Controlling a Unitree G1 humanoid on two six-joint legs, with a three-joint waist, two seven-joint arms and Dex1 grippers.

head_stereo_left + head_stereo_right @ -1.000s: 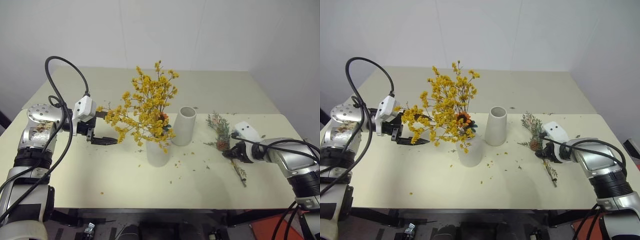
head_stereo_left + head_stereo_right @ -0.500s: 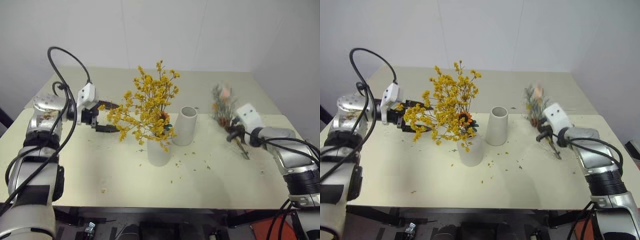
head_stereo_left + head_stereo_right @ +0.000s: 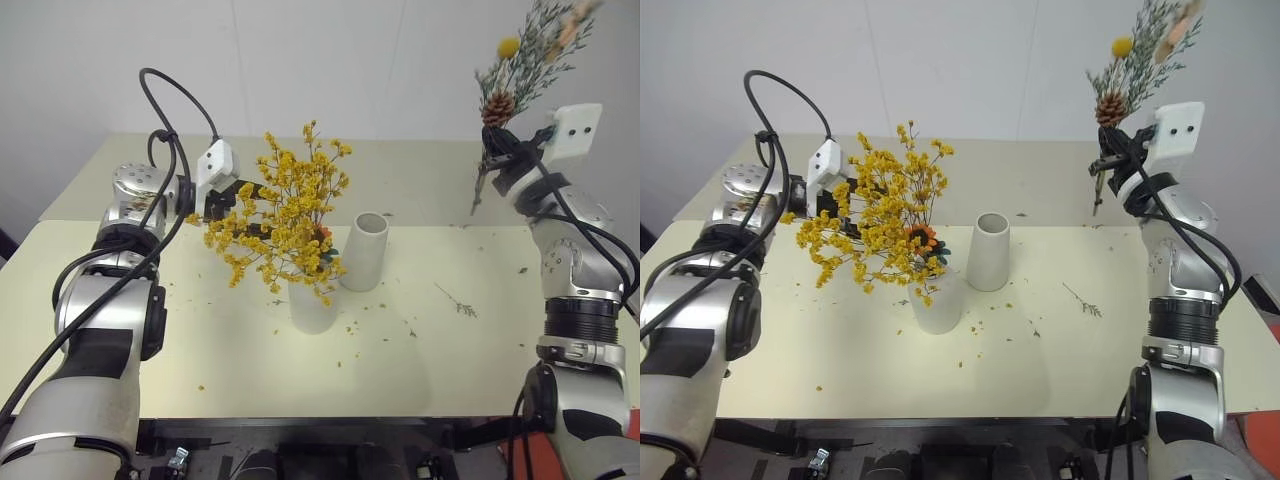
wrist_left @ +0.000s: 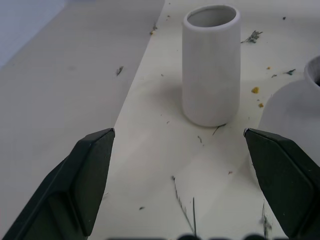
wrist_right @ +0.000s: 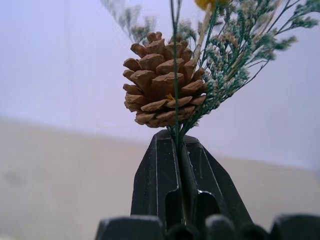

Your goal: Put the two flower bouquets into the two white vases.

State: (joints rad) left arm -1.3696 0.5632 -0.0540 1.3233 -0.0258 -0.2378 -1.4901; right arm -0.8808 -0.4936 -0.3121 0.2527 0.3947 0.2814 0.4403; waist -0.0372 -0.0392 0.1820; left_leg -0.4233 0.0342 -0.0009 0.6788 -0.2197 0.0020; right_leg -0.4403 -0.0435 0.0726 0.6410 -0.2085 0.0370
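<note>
Right gripper [image 5: 178, 150]: black fingers pinching the thin stems of the grey-green sprig with scaly brown pinecone [image 3: 497, 106], lifting it upright, high above the cream matte table [image 3: 450, 340]. Left gripper [image 4: 180, 150]: jaws gaping wide, holding nothing, hovering beside the bushy spray of tiny dried yellow flowers [image 3: 290, 220], which is standing in the short rounded white vase [image 3: 314, 305]. Tall smooth white cylinder vase [image 4: 210, 65]: sitting empty ahead of the left fingers, open tabletop around it.

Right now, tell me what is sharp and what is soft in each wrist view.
Right wrist view: the brown pinecone of the grey-green sprig is crisp, the wall behind is soft. Left wrist view: the tall white cylinder vase is sharp; the rounded white vase at the edge and the near black fingertips are about as sharp.
</note>
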